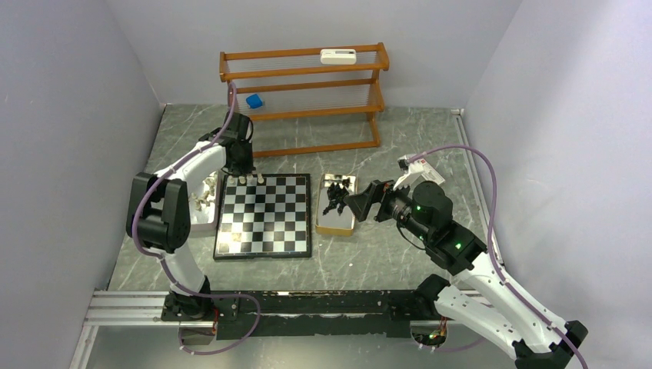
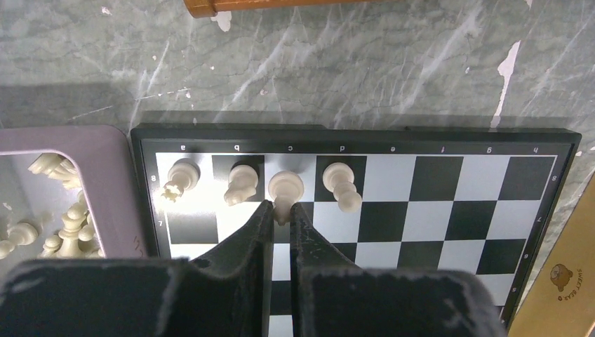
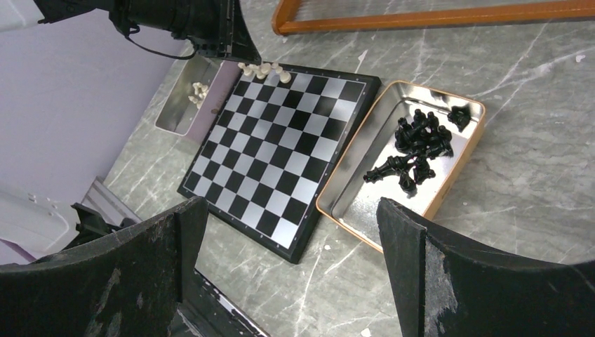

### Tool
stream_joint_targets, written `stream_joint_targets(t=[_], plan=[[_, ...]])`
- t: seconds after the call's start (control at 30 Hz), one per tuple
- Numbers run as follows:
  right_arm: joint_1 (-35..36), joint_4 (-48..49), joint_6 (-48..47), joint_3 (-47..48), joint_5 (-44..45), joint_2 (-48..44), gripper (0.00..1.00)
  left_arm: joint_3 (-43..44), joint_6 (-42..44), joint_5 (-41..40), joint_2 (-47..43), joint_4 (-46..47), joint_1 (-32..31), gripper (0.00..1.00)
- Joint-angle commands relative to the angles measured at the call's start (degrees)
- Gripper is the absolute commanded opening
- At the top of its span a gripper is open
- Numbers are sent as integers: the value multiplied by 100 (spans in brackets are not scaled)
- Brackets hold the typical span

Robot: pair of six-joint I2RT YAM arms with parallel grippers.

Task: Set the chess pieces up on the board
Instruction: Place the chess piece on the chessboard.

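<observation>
Left wrist: gripper [image 2: 281,208] tight on piece [image 2: 286,185]

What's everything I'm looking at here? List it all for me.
board: one, black and silvery-white squares, centre
cream pieces: four on the board's far row, more in the lilac tray at its left
black pieces: a pile, in the gold-rimmed tray at its right
wooden rack: one, orange-brown, at the back
white device: one, rack's top shelf
blue block: one, on a lower shelf
left fingers: black, shut on the third cream piece
right fingers: black, open, near the gold-rimmed tray
</observation>
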Motion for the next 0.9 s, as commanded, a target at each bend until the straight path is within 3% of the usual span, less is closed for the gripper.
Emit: stream_joint_targets(t=[0.0,0.87], plan=[[24,91,16,131,68,-70,95,-58,71,-9,57,124,-56,12],[20,204,39,34,64,-38,95,-13,218,139,314,92,-81,15]])
